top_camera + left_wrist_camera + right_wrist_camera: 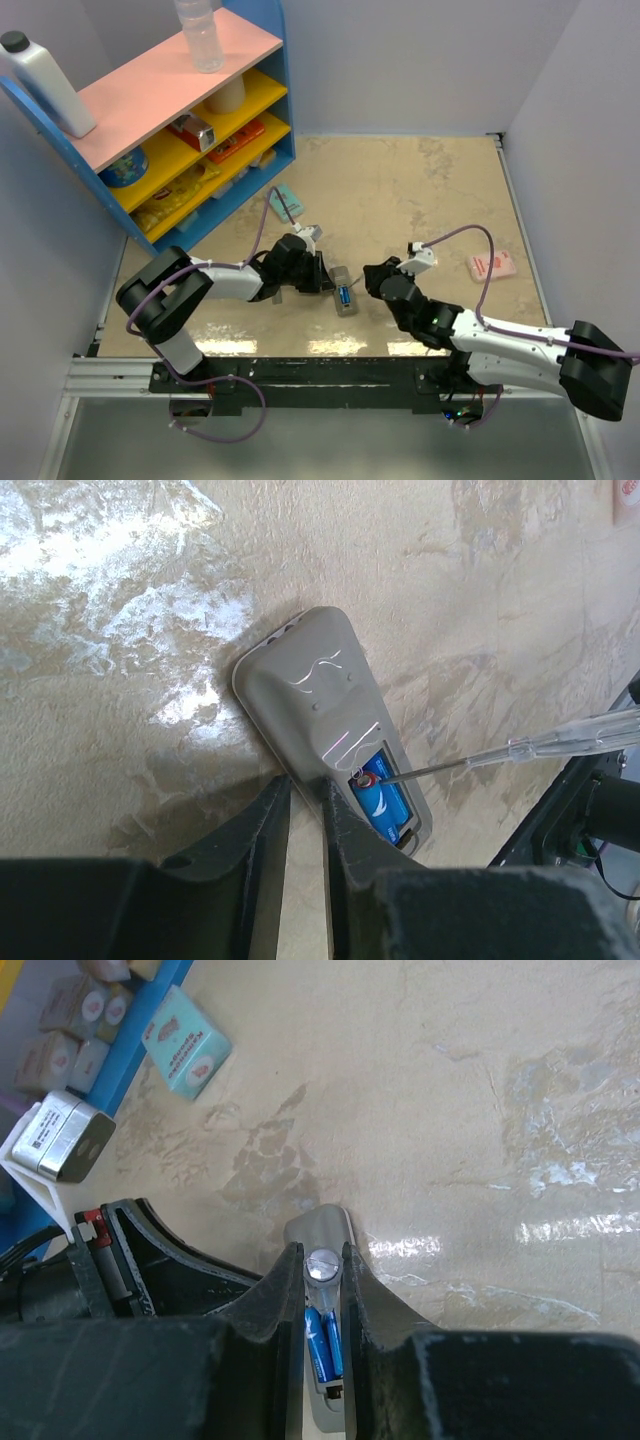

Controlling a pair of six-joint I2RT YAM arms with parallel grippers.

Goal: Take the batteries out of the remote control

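The grey remote control (344, 298) lies on the table between my two grippers, its compartment open. Two blue batteries (386, 806) lie side by side in it; they also show in the right wrist view (323, 1345). My left gripper (305, 788) is nearly shut with nothing between its fingers, and one fingertip (338, 802) rests against the remote's (315, 695) long edge. In the top view it (323, 276) sits just left of the remote. My right gripper (322, 1258) is shut on a thin clear-handled stick tool (545, 738). The tool's metal tip touches the end of a battery.
A teal flat box (285, 201) lies behind the left arm, near the blue shelf unit (180, 130) at the back left. A pink packet (491, 265) lies at the right. White walls close in the table on both sides.
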